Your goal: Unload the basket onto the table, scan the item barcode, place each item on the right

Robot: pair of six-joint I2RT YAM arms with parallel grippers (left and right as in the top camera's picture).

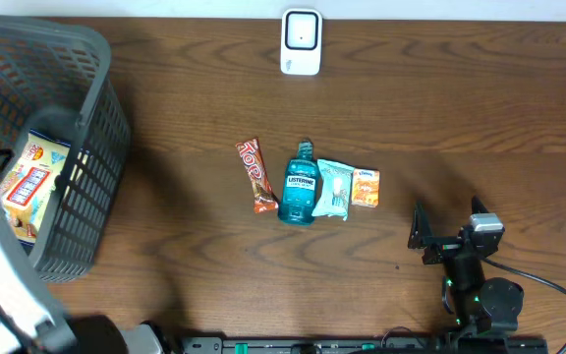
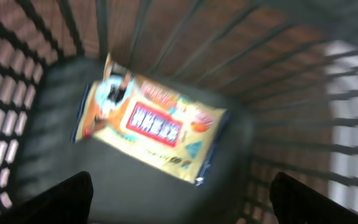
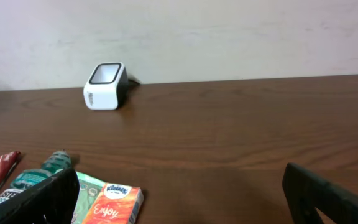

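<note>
The coming move turns on the yellow packet in the basket, not on the row of four items lying mid-frame in the overhead view: chocolate bar (image 1: 256,175), mouthwash bottle (image 1: 300,185), teal pack (image 1: 333,189) and orange tissue pack (image 1: 366,187). They sit close side by side on the surface (image 1: 460,98), each with its long axis running roughly top to bottom of the frame, the bar tilted a little. The right gripper (image 3: 179,205) sits at lower right, its jaws spread wide with nothing between them. The row lies up and to the left of it, the orange tissue pack closest. The left gripper (image 2: 179,199) hangs over the basket (image 1: 96,59) at far left, jaws released and empty above a yellow packet (image 2: 148,127) on the basket floor, well apart from the row. So the left arm looks the nearer for the next pick. The scanner (image 1: 301,41) stands at top centre, beyond the row.
</note>
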